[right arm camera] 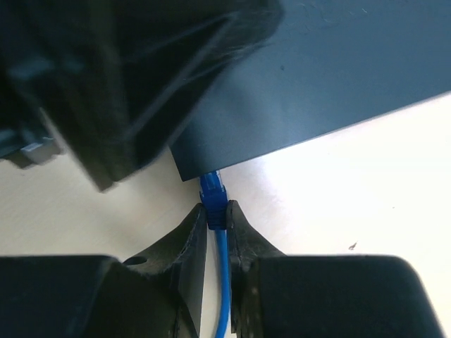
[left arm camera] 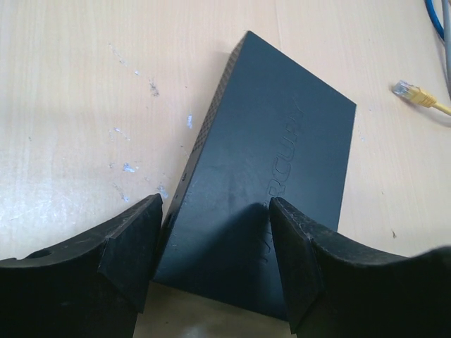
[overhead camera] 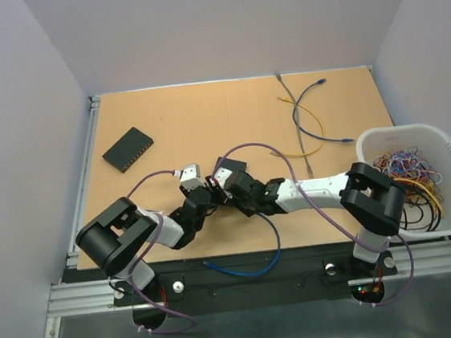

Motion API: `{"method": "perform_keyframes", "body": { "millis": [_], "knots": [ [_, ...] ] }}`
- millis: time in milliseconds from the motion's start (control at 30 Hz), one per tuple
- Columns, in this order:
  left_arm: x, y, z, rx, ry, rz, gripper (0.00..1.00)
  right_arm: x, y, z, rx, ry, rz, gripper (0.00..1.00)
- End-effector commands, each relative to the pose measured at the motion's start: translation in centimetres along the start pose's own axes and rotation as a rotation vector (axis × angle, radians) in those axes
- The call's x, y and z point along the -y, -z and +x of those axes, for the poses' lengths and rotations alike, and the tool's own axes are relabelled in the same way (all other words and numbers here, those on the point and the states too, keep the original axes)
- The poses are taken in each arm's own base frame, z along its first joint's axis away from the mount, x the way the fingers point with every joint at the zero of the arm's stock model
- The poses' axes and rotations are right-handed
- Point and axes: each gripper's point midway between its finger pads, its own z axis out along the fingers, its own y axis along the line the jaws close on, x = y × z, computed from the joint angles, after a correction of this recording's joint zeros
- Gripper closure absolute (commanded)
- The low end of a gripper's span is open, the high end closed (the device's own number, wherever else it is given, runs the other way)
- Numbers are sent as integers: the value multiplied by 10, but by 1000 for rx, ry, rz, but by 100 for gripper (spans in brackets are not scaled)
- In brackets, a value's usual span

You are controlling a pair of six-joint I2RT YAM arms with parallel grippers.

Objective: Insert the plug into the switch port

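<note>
r jaws [right arm camera: 216,211] pinched on plug [right arm camera: 213,190], axis straight at switch [right arm camera: 338,70] edge just ahead; l jaws [left arm camera: 215,211] wide, clamped on switch.

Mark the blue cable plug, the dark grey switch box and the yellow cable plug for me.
blue cable plug [right arm camera: 212,190]: right wrist view, its exposed tip.
dark grey switch box [left arm camera: 271,148]: left wrist view, top face.
yellow cable plug [left arm camera: 411,92]: left wrist view, connector body.
</note>
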Motion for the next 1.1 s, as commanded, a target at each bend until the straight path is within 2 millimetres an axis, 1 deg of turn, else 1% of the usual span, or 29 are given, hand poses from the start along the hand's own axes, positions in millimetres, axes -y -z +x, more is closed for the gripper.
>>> {"method": "perform_keyframes", "body": {
  "millis": [0,33,67,100,167,200,267,300,333,367,433,533,633,667,700,900,1067],
  "knots": [
    [10,69,132,-566,-17,146,31,-8,66,-187,747,-147,-123,100],
    [8,70,133,-568,-19,143,31,-7,67,-187,757,-141,-124,100],
    [9,70,133,-568,-20,145,31,-10,67,-183,757,-131,-140,99],
    [9,70,134,-570,-24,146,31,-9,74,-189,791,-127,-145,100],
    [9,70,134,-568,-25,145,32,-9,80,-191,816,-123,-155,99],
    [9,70,134,-567,-26,146,32,-13,82,-192,826,-113,-177,99],
    [9,69,135,-568,-31,144,34,-15,91,-198,865,-103,-195,100],
    [9,69,135,-568,-32,144,34,-14,92,-196,870,-102,-195,99],
    [8,70,137,-571,-36,141,35,-14,96,-200,891,-101,-193,100],
    [9,70,136,-567,-37,143,36,-18,101,-201,904,-89,-222,100],
    [9,70,137,-566,-40,141,37,-20,106,-203,923,-85,-232,100],
    [8,70,139,-570,-46,137,38,-19,113,-211,951,-41,-226,100],
    [9,67,140,-571,-50,131,38,-22,115,-217,964,-23,-238,99],
    [8,68,142,-576,-57,128,39,-22,118,-223,977,-17,-241,100],
    [7,68,142,-578,-59,126,39,-23,116,-224,975,-16,-242,99],
    [6,67,143,-575,-64,119,40,-22,122,-242,1013,-13,-234,100],
    [6,66,146,-583,-73,117,40,-23,122,-251,1036,-21,-246,100]
  ]
}}
